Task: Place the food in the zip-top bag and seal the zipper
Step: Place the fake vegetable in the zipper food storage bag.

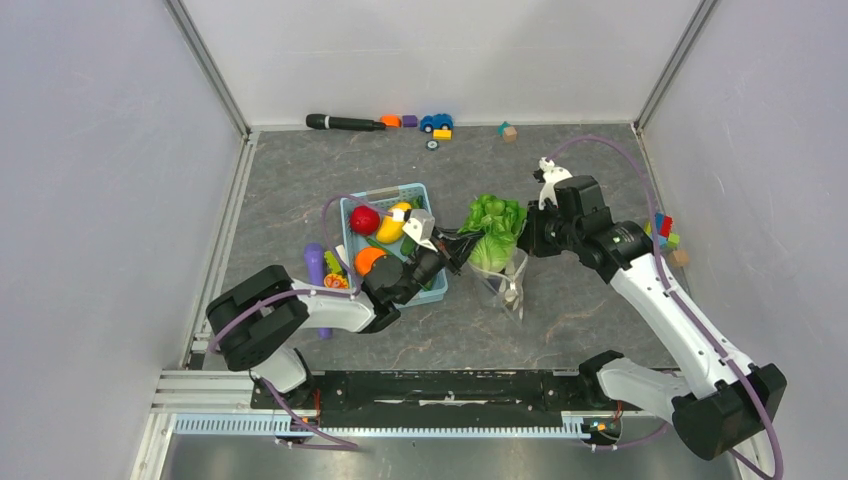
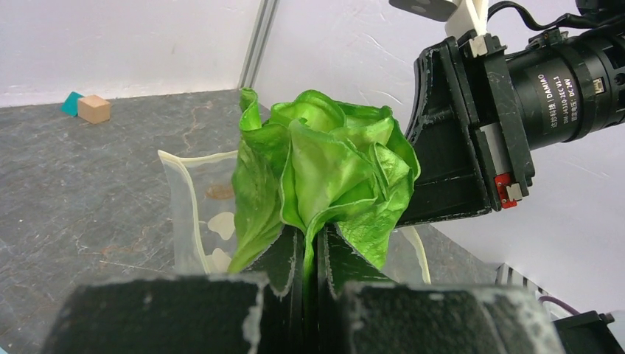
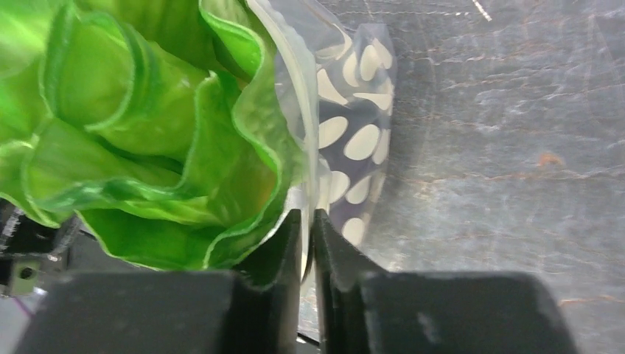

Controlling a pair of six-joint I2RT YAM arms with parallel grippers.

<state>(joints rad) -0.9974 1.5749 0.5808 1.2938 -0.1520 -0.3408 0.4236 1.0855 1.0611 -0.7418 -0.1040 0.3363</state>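
Jaws are busy on both sides: the left pair is pressed together on a lettuce leaf, and the right pair is nipping the bag's mouth edge

Sweeping from the left, a purple rod (image 1: 315, 262) lies on the grey worktop (image 1: 300, 170) just beside the light-blue basket (image 1: 385, 192). Inside that basket sit a red piece (image 1: 364, 219), a yellow piece (image 1: 395, 225) and an orange piece (image 1: 369, 260), with the left arm reaching across over them

Next comes the left gripper (image 1: 462, 243), pointing right, and its wrist view shows the fingers (image 2: 284, 254) closed tight with a fold of green leaf between them

Centre stage is the lettuce (image 1: 495, 225), bright and ruffled, held up at the mouth of the zip-top bag (image 1: 505, 280). Its leaves touch the clear dotted film, though how far in the stalk end sits I cannot tell. The bag's mouth gapes open, and the zipper (image 2: 199, 154) shows as a pale strip along that unsealed edge

Over on the right, the right gripper (image 1: 530, 232) comes in from the far side, and its wrist view has the fingers (image 3: 284, 243) all but touching, with the bag's rim caught between them right against the lettuce leaves
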